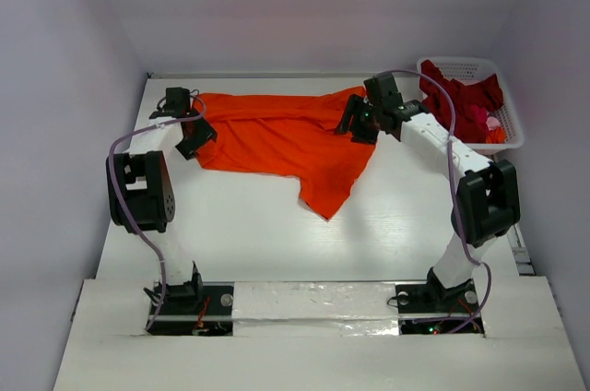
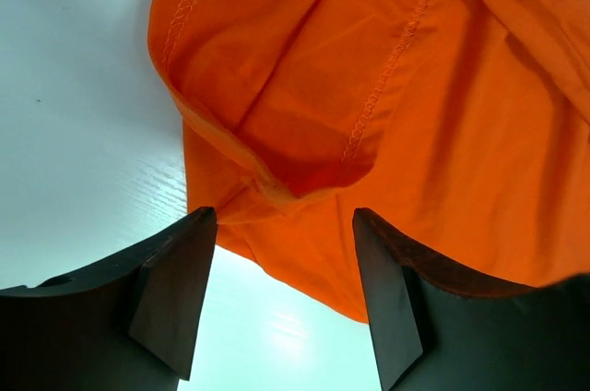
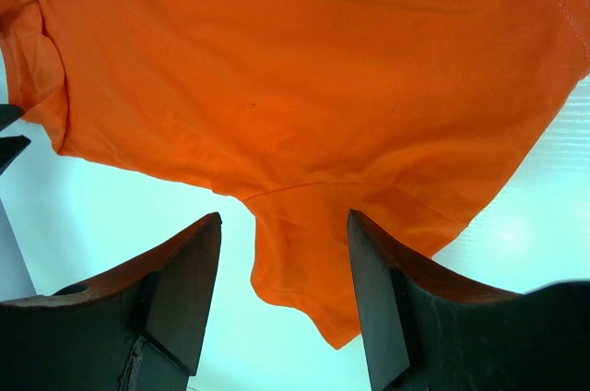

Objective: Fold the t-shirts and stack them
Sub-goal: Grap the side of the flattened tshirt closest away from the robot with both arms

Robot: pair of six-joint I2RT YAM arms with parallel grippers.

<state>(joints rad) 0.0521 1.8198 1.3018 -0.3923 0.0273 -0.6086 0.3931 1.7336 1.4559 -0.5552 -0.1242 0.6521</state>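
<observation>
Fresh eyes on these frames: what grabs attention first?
The bright orange t-shirt, lying rumpled across the far half of the white table, dominates the view. The left hand and right hand sit open at its two ends, neither pinching cloth. At the far right corner, a white basket holds dark red t-shirts.

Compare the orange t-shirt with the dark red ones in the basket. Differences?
Place: the orange t-shirt lies on the table; the dark red t-shirts sit in the white basket.
Pose: the orange one is spread out, rumpled; the red ones are bunched in a heap.
Shared: neither is folded yet.
</observation>
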